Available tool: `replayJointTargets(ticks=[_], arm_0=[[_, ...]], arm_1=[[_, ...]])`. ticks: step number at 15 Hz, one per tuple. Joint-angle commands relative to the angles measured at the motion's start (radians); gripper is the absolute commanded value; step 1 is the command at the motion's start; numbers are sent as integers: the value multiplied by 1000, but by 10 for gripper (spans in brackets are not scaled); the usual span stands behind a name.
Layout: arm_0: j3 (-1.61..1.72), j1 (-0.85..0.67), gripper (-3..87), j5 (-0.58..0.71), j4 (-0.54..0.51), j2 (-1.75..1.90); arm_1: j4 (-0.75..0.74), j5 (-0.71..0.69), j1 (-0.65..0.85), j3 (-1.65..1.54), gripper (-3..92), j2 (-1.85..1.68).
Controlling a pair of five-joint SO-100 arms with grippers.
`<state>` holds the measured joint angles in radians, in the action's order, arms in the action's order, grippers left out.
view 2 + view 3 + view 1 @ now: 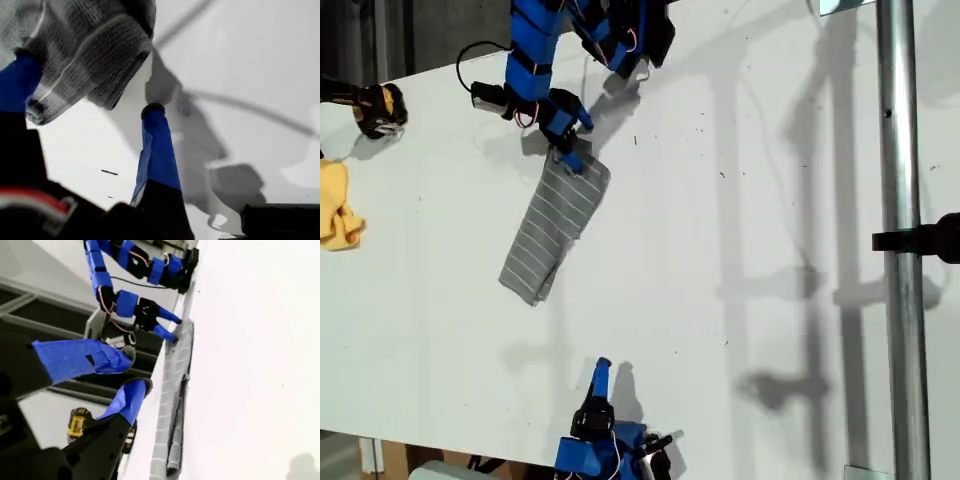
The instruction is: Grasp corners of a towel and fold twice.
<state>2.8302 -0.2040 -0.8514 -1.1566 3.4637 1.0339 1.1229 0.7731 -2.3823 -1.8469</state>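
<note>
- Grey striped cloth, the towel (553,227), lies above and left of centre in the exterior view on the white table (740,250), already a narrow strip with doubled layers along one long edge.
- One fold looks done; a second seems left.
- My first gripper (572,140) sits at the strip's upper end, jaws spread, cloth bunched at one finger (20,80); no firm pinch shows.
- My second gripper (135,367) hovers at the exterior view's bottom centre, mostly shut, holding nothing.
- A yellow cloth (338,205) lies apart at the exterior view's left edge.
</note>
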Motion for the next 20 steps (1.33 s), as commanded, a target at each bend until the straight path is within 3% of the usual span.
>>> replayJointTargets(ticks=[1,5,6,8,10,13,15,20], arm_0=[[-5,2,55,-17,-9,6],[-3,-5,54,-20,-11,6],[-3,-3,54,-21,-12,6],[-3,-2,54,-25,-14,6],[-3,-2,54,-28,-15,6],[-3,-3,54,-26,-15,6],[-6,2,54,-29,-17,6],[-8,6,53,-23,-17,6]], arm_1=[[-5,-26,25,138,410,112],[-6,-71,15,318,395,285],[-6,-95,11,350,348,314],[-11,-107,6,387,120,341],[-11,-130,17,405,0,359],[-5,-164,31,394,-1,325],[101,-146,-6,364,-1,189],[617,60,-176,267,-1,-405]])
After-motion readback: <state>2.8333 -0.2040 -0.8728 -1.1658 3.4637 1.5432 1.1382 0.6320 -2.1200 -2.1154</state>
